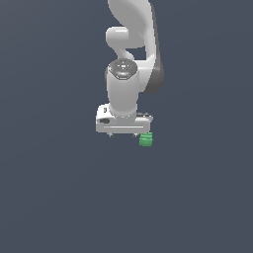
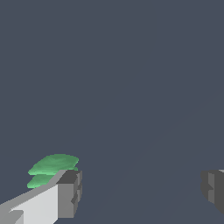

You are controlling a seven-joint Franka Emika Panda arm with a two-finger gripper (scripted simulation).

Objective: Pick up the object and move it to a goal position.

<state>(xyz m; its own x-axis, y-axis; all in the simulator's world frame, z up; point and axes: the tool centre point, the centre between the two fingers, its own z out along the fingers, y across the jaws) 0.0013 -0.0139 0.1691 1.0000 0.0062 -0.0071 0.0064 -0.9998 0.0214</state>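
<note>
The object (image 1: 146, 140) is a small bright green ridged block on the dark grey floor, just below the white hand's end on the exterior view's right. My gripper (image 1: 123, 134) hangs over the floor with its fingers spread wide, so it is open. In the wrist view the object (image 2: 51, 168) shows partly behind one grey finger (image 2: 68, 197), toward that finger's outer side. The other finger (image 2: 213, 192) stands far off, and the gap between the two of my gripper (image 2: 140, 197) holds nothing. Whether the finger touches the block cannot be told.
The white arm (image 1: 131, 44) rises behind the hand toward the top of the exterior view. Plain dark grey floor (image 1: 59, 197) surrounds the gripper on all sides, with no other objects or goal marker in view.
</note>
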